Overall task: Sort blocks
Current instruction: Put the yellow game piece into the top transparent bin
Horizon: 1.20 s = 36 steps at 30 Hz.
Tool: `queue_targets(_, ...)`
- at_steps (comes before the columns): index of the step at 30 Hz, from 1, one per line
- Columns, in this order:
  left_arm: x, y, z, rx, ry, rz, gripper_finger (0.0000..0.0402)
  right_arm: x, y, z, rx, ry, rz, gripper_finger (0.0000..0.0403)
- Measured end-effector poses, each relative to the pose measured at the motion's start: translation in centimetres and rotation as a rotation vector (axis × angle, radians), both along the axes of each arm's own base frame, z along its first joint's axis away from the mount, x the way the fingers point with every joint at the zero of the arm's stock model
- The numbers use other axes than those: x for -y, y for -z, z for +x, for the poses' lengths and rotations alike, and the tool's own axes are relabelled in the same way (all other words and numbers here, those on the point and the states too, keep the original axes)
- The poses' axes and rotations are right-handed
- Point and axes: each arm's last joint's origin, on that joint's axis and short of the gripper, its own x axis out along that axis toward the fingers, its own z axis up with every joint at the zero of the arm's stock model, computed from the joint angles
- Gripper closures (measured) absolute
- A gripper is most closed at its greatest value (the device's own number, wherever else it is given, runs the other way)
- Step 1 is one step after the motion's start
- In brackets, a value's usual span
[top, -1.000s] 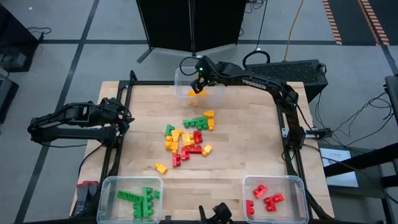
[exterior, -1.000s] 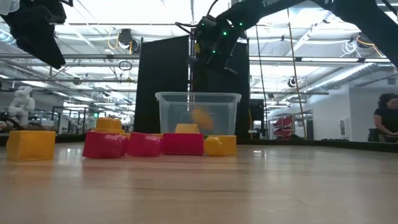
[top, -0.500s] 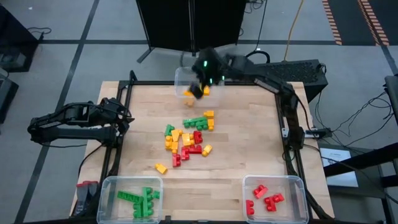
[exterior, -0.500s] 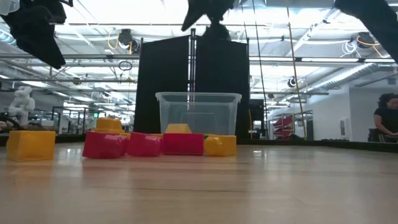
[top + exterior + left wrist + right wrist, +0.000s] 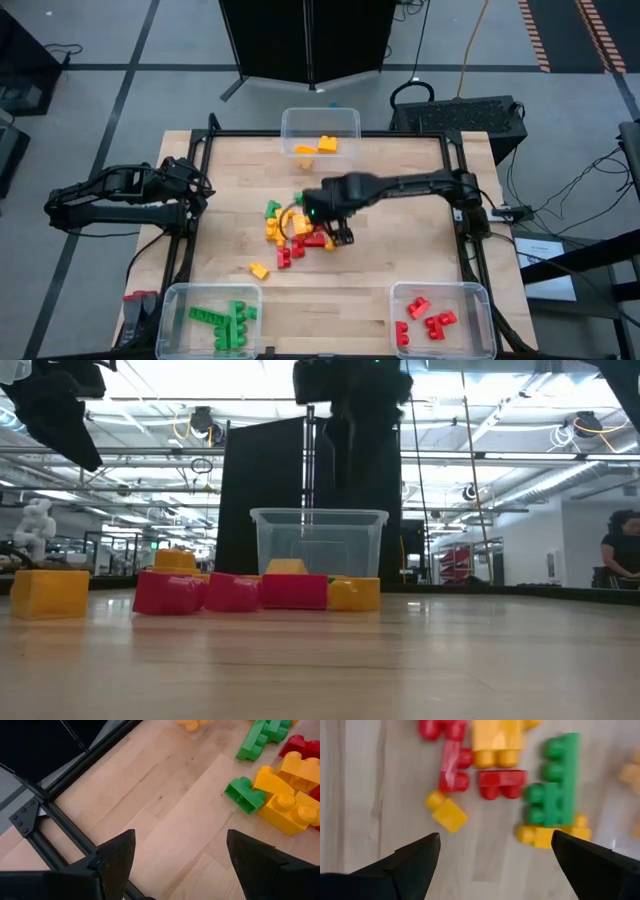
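My right hand [image 5: 495, 860] hangs spread and empty over the mixed blocks [image 5: 500, 762] on the tabletop [image 5: 365, 795], so I can choose one just below it. My left hand [image 5: 180, 865], also spread, waits far aside at the edge.

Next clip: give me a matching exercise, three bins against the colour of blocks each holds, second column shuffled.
Things:
1. far-edge bin
2. near-left bin
3. near-right bin

Contents:
A. red blocks
B. yellow-orange blocks
C. green blocks

Pairs: 1-B, 2-C, 3-A.

The right gripper, open, hangs over the central pile; the left gripper, open, waits at the table's left edge.
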Motion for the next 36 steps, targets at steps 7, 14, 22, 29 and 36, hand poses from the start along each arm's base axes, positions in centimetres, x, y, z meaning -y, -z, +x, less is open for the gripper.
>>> queue_targets(7,0.0,0.0,0.0,-0.001,0.000,0.000,0.0114,-2.6,3.7,0.3,0.024,-0.167,-0.031,0.0026)
queue_targets(14,0.0,0.0,0.0,-0.001,0.000,0.000,0.0114,-3.8,6.1,0.0,0.026,-0.210,-0.025,0.0025)
queue_targets(22,0.0,0.0,0.0,-0.001,0.000,0.000,0.0114,-3.9,9.2,-0.6,0.028,-0.193,0.007,0.0025)
queue_targets(29,0.0,0.0,0.0,0.000,-0.001,-0.001,0.0114,-3.9,11.3,-1.0,0.016,-0.196,0.026,0.0028)
queue_targets(36,0.0,0.0,0.0,0.002,-0.006,-0.003,0.0114,-3.9,13.6,-0.6,-0.027,-0.187,0.038,0.0056)
